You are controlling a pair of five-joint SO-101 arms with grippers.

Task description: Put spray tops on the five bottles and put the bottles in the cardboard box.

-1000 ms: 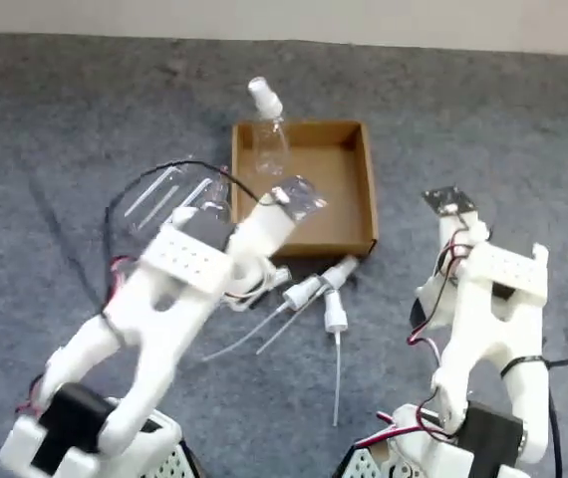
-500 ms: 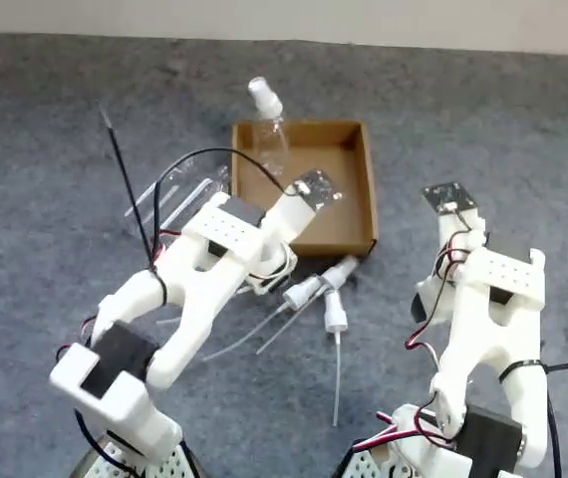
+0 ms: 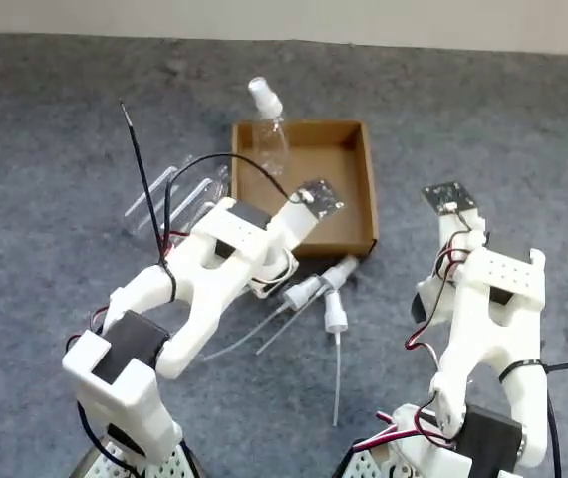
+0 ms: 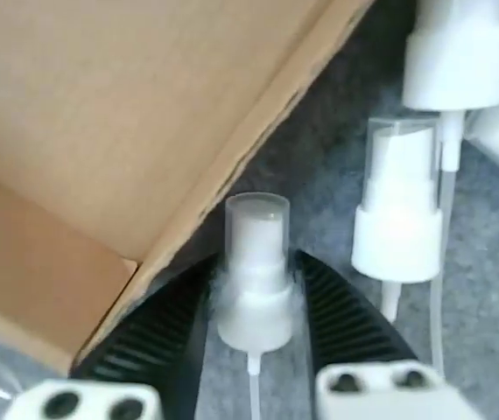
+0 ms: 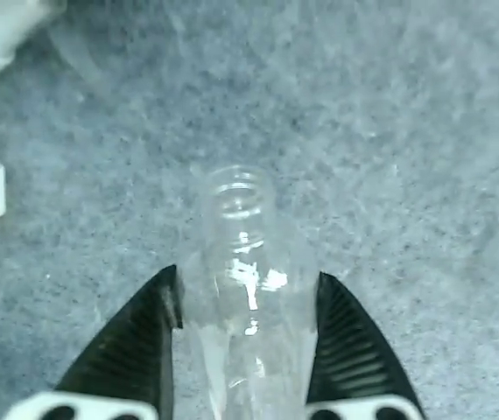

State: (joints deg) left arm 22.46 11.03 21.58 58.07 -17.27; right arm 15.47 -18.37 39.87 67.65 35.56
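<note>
**Two arms, one top and one bottle in hand.** The left gripper (image 4: 255, 262) pinches a white spray top (image 4: 254, 293) by its collar, with a black finger pressed to each side. The top's clear cap sits just beside the outer edge of the cardboard box (image 4: 258, 131). In the high view the left arm (image 3: 214, 269) lies diagonally across the grey carpet (image 3: 55, 149), its tip at the box's near left corner.

Three loose spray tops (image 3: 336, 314) fan out on the carpet just in front of the box's near wall, their thin dip tubes trailing toward the arms' bases. The nearest of them is close beside the gripped top in the left wrist view.

A capped bottle (image 3: 269, 144) is at the box's far left corner, its white sprayer rising past the rim. The box's brown floor shows across the middle and right. Clear bottles (image 3: 179, 194) lie on their sides just left of the box.

The right gripper (image 5: 248, 278) is clamped on an open-necked bottle (image 5: 241, 236), both fingers against its clear shoulders, and grey carpet spreads ahead of the neck. From above, the right arm (image 3: 488, 299) stands well right of the box, and a broad strip of carpet runs between it and the box's right wall.
</note>
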